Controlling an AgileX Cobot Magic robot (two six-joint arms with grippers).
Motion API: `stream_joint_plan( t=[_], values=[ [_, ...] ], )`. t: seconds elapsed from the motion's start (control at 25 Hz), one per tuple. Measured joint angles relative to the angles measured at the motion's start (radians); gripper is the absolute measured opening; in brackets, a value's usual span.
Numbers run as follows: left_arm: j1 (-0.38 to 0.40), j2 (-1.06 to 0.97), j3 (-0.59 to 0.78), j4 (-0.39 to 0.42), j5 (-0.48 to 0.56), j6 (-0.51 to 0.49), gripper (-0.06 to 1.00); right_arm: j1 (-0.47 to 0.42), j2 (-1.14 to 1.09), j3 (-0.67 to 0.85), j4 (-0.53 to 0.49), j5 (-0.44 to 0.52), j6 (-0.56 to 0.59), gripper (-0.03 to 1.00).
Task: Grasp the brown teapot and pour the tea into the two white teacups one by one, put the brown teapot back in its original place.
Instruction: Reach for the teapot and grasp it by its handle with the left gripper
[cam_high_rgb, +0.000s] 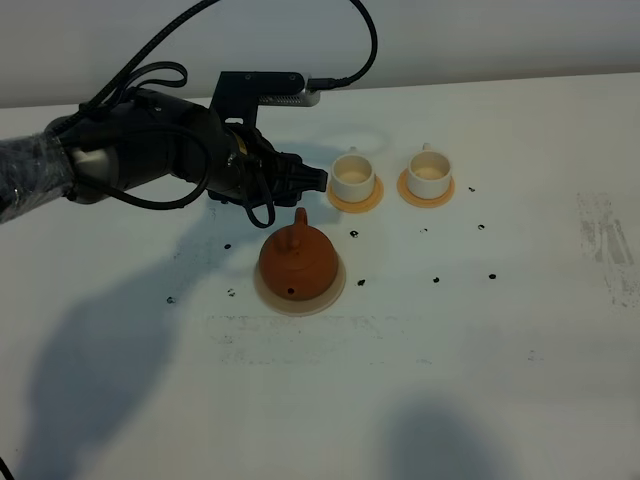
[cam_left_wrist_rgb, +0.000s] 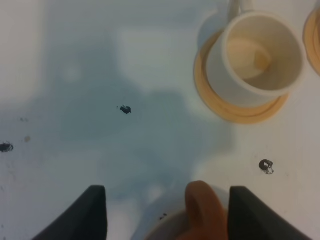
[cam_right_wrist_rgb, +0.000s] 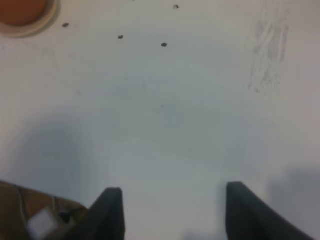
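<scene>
The brown teapot (cam_high_rgb: 300, 262) is squat and round, matte reddish clay, with a loop handle standing up from it. It sits squarely on the pale beige disc (cam_high_rgb: 262, 292), whose flat rim shows all around it. Beyond it, well apart, the two white teacups (cam_high_rgb: 353, 175) (cam_high_rgb: 429, 172) are small smooth cylinders with tiny handles, each on its own orange-tan coaster (cam_high_rgb: 356, 203) (cam_high_rgb: 428, 198). The worktop (cam_high_rgb: 500, 380) is flat white, dotted with black specks and scuffed toward its right side.

From up high I see my left tool (cam_high_rgb: 315, 180) hanging behind the pot, near the closer cup. The left wrist camera adds what that view hides: the dark fingers (cam_left_wrist_rgb: 95, 212) stand wide apart with the rounded handle between them, clear of both. It also looks into the closer cup, whose inside is tinted tan; I cannot tell whether that is liquid.

My right tool (cam_right_wrist_rgb: 175, 200) appears only in its own camera, fingers spread over bare worktop, with just a sliver of pot and disc showing.
</scene>
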Motion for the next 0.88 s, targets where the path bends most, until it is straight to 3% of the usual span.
stream_joint_plan(
  t=[0.36, 0.88],
  values=[
    [0.000, 0.000, 0.000, 0.004, -0.002, 0.000, 0.52, 0.000, -0.266, 0.060, 0.007, -0.046, -0.001, 0.47],
    [-0.020, 0.050, 0.000, 0.004, -0.029, -0.004, 0.52, 0.000, -0.272, 0.065, 0.009, -0.048, 0.000, 0.47]
  ],
)
